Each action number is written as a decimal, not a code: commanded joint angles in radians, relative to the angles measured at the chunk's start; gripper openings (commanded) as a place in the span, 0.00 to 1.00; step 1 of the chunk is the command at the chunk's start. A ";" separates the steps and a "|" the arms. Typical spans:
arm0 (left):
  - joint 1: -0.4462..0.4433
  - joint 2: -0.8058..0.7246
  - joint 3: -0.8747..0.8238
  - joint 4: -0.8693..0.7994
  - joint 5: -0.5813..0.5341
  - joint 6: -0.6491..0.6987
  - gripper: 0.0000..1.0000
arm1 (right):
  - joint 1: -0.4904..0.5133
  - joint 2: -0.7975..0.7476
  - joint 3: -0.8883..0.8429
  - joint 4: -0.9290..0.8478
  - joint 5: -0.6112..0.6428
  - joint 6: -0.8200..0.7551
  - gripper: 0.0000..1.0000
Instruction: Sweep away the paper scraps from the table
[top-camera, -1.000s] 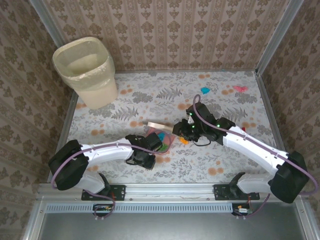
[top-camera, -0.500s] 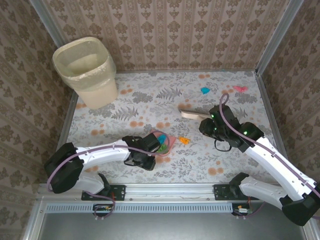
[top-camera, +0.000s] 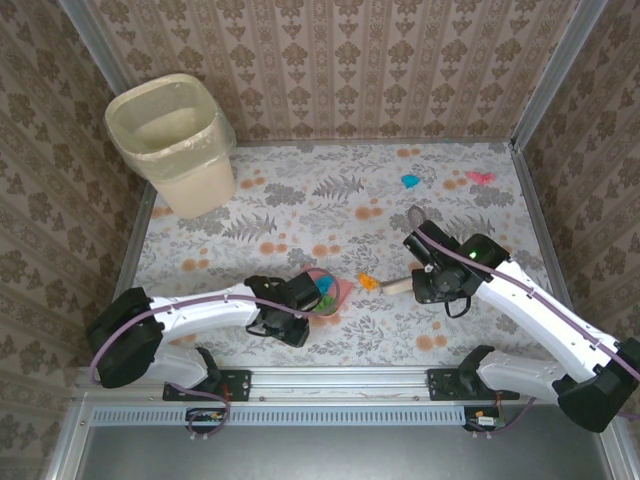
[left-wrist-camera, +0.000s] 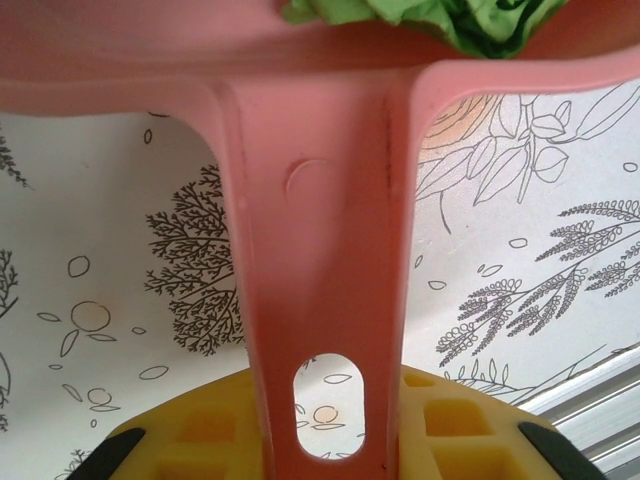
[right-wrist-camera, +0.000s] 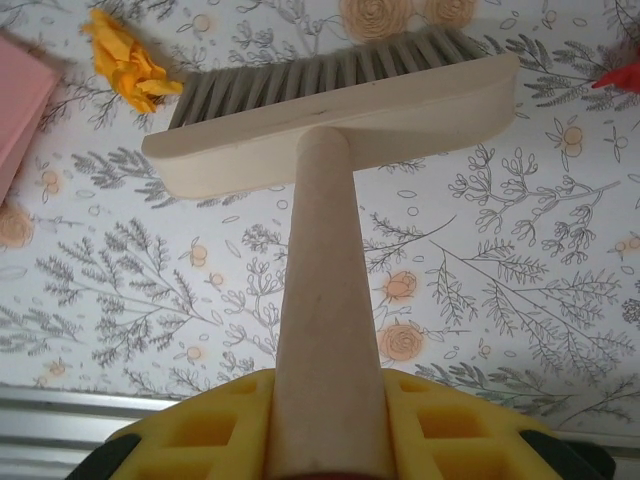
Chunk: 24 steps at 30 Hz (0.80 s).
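Note:
My left gripper (top-camera: 297, 308) (left-wrist-camera: 330, 445) is shut on the handle of the pink dustpan (top-camera: 328, 290) (left-wrist-camera: 315, 250), which lies on the table (top-camera: 250, 215). Green and blue paper scraps (top-camera: 324, 294) (left-wrist-camera: 430, 12) sit in the pan. One orange scrap (top-camera: 368, 282) (right-wrist-camera: 125, 60) rests on the cloth between the pan and the brush. My right gripper (top-camera: 432, 284) (right-wrist-camera: 325, 445) is shut on the wooden brush (top-camera: 398, 287) (right-wrist-camera: 340, 110), bristles on the cloth just right of that scrap. A blue scrap (top-camera: 410, 180) and a pink scrap (top-camera: 480, 177) lie at the back right; a red scrap (right-wrist-camera: 620, 75) lies right of the brush.
A cream waste bin (top-camera: 175, 140) with a liner stands at the table's back left corner. Patterned walls and metal frame posts close in three sides. The metal rail (top-camera: 330, 378) with both arm bases runs along the near edge.
The right arm carried the brush from beside the dustpan out to the right and back, then down toward the front; it now sits just right of the orange scrap. The dustpan shifted slightly.

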 joint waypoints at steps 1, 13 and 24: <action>-0.011 -0.019 -0.005 -0.044 -0.006 -0.008 0.00 | 0.036 0.002 0.039 -0.054 -0.013 -0.044 0.00; -0.029 0.005 0.013 -0.073 -0.016 -0.006 0.00 | 0.074 0.119 0.055 0.186 -0.056 -0.012 0.00; -0.026 -0.009 0.027 -0.092 -0.054 -0.010 0.00 | 0.128 0.167 0.119 0.248 -0.098 -0.074 0.00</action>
